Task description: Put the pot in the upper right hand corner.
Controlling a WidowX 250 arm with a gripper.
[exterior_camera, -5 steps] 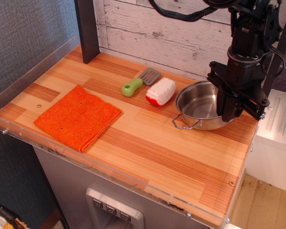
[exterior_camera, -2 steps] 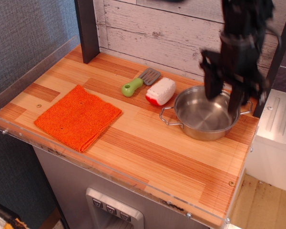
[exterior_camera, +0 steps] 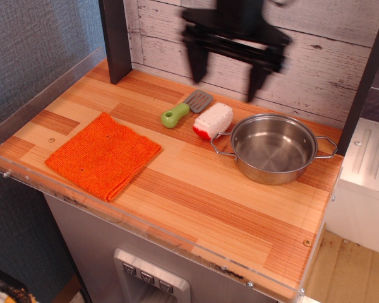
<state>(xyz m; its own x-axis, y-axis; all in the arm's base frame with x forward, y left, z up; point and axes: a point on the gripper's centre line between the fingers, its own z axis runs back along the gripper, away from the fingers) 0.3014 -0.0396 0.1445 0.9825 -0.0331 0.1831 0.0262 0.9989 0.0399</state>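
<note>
The shiny steel pot [exterior_camera: 273, 149] with two wire loop handles stands upright on the striped wood tabletop, close to the upper right hand corner [exterior_camera: 325, 129] beside the whitewashed planks and the dark right post. My gripper [exterior_camera: 226, 72] is blurred by motion, high above the table's back edge, up and to the left of the pot. Its two dark fingers [exterior_camera: 196, 63] hang wide apart and hold nothing.
A white-and-red toy [exterior_camera: 213, 120] lies just left of the pot, touching or nearly touching its left handle. A green-handled spatula [exterior_camera: 183, 109] lies beside it. An orange cloth [exterior_camera: 103, 154] lies front left. A dark post [exterior_camera: 115, 39] stands back left. A clear acrylic rim [exterior_camera: 145, 222] edges the table.
My gripper let go of the pot, rose and swung left across the back wall. The pot now rests free, its handles turned to left and right.
</note>
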